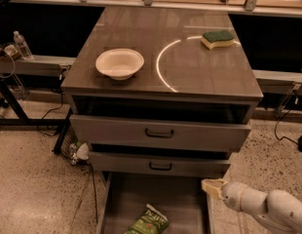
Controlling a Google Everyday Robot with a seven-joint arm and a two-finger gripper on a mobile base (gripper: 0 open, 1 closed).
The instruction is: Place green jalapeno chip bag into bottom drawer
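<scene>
The green jalapeno chip bag (149, 221) lies on the floor of the bottom drawer (122, 201), near its front, partly cut off by the lower edge of the view. The bottom drawer is pulled out under the two upper drawers. My gripper (213, 186) sits at the end of the white arm at the lower right, by the drawer's right wall, above and to the right of the bag and apart from it. It holds nothing that I can see.
On the cabinet top stand a white bowl (120, 63) at the left and a green-and-yellow sponge (217, 38) at the back right. The upper drawer (159, 132) and the middle drawer (160, 165) stick out slightly. Cables and a table leg lie at the left.
</scene>
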